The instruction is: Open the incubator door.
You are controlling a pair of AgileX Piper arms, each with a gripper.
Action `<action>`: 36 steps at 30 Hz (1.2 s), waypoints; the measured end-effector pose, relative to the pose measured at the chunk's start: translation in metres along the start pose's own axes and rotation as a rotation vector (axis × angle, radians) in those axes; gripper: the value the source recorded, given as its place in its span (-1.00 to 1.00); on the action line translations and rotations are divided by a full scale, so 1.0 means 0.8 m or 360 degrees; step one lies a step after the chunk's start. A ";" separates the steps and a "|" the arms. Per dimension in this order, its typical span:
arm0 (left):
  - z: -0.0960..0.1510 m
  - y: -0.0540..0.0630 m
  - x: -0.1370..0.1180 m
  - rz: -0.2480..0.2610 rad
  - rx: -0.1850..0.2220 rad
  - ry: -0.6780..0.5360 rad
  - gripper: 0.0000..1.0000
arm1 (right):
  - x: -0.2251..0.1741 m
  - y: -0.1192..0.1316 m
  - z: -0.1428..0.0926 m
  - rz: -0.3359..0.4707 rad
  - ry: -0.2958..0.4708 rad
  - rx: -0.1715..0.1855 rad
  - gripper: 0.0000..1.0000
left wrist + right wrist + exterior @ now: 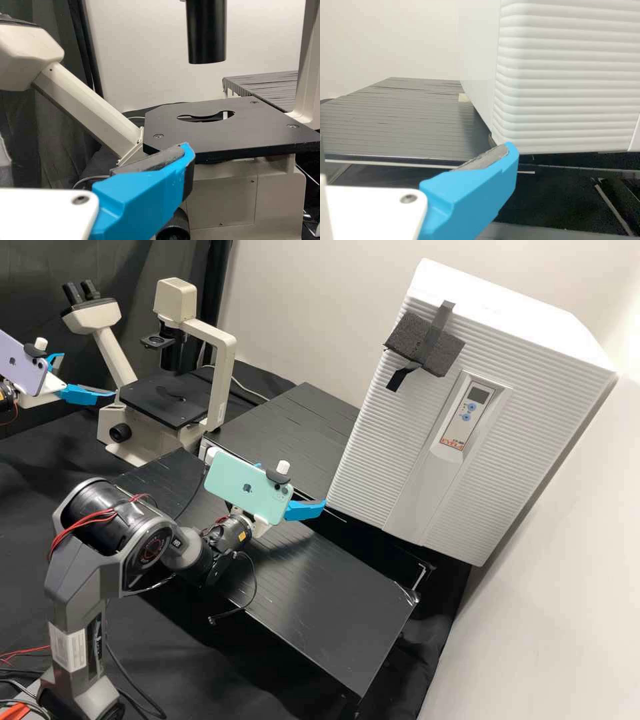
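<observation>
Right gripper (pixel 301 493), fingers apart, sits at the door's (pixel 360 470) lower left corner, presumably for prying; contact unclear; left gripper (pixel 89 376) likewise parted.

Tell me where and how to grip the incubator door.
Probably by the lower corner of the door nearest the microscope: come in level from the microscope's side, hook behind the edge and draw it outward. There the rounded edge ends at a seam against the incubator's side, and the corner juts past the bench edge.

A black curtain (pixel 140 270) hangs beside a pale wall (pixel 313 300).
</observation>
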 end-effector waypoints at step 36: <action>0.000 0.000 0.000 0.0000 0.0000 0.0000 1.00 | 0.009 0.152 -0.096 0.0746 -0.0139 -0.0001 1.00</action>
